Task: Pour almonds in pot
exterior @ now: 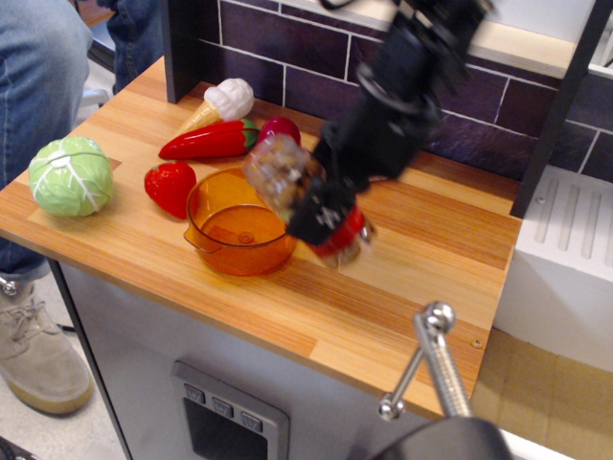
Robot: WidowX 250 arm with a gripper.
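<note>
Gripping the jar [305,196] around its red-labelled lower half, the gripper [324,206] holds it off the worktop, tipped with its mouth toward the pot [239,222]. The tilt for pouring looks begun; next the mouth likely has to come lower over the pot's middle. Blur softens the jar, but the almonds [278,168] show brown through clear plastic near the mouth, above the pot's right rim. Beyond it, a strawberry [171,187] and cabbage [70,175] lie toward the worktop's left edge.
</note>
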